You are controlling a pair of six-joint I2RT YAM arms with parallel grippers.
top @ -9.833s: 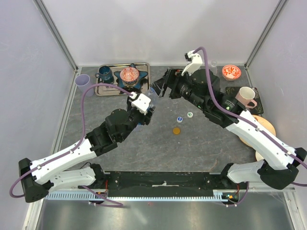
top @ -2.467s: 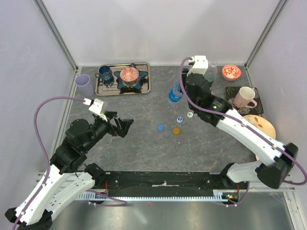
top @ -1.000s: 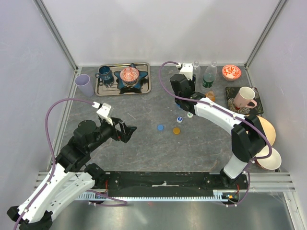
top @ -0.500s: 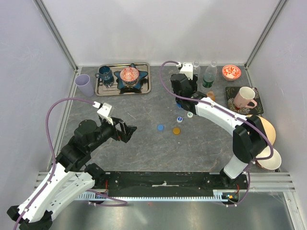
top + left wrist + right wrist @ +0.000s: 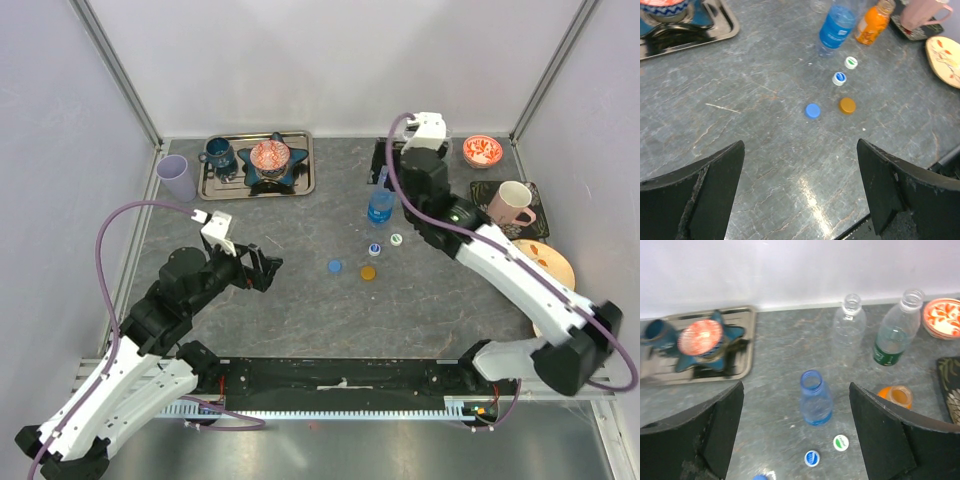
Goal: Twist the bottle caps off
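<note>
Blue cap (image 5: 335, 266), orange cap (image 5: 368, 271), white-blue cap (image 5: 374, 249) and white-green cap (image 5: 397, 240) lie loose just near of the open blue bottle (image 5: 379, 205). Left gripper (image 5: 800, 145) and right gripper (image 5: 796, 386): jaws apart.

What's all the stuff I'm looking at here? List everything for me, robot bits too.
Bottle caps: four, loose mid-table: blue cap, orange cap, white-and-blue cap, white-and-green cap.
Bottles: four, uncapped, standing beyond the caps: blue bottle, clear bottle, green-labelled bottle, orange bottle.
Tray: one, metal, far left; holds teal mug and blue star dish with red bowl in it.
Cup: one, lilac, left of tray.
Patterned bowl: one, red-and-white, far right corner.
Mug: one, pink, on dark mat, right side.
Plate: one, cream, right edge.
Grippers: two, black, both open and empty: left gripper, right gripper.
</note>
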